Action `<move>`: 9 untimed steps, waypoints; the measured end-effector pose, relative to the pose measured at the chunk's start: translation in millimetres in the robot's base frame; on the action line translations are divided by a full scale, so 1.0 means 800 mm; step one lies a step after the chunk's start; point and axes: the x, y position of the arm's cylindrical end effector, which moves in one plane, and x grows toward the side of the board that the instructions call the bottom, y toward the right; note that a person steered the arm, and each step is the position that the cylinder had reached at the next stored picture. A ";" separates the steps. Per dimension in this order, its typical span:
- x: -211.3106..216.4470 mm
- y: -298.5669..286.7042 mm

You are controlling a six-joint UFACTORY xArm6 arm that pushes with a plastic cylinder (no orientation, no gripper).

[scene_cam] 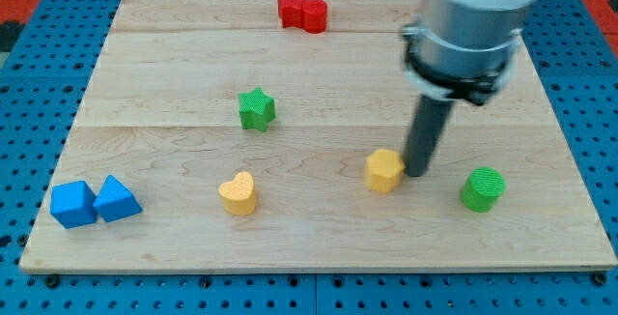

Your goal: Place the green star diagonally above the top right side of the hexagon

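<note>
The green star (256,109) sits left of the board's middle. The yellow hexagon (384,170) lies right of centre, lower down. My tip (418,173) stands just at the hexagon's right side, touching or nearly touching it. The star is well to the upper left of the hexagon, about 130 pixels away.
A yellow heart (238,193) lies at the lower middle left. A green cylinder (482,189) sits right of my tip. Two red blocks (302,12) sit together at the view's top. A blue cube (73,204) and a blue triangle (117,200) sit at the lower left. The wooden board (319,247) ends near the view's bottom.
</note>
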 end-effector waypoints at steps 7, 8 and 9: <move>-0.151 -0.266; -0.126 -0.196; -0.113 -0.075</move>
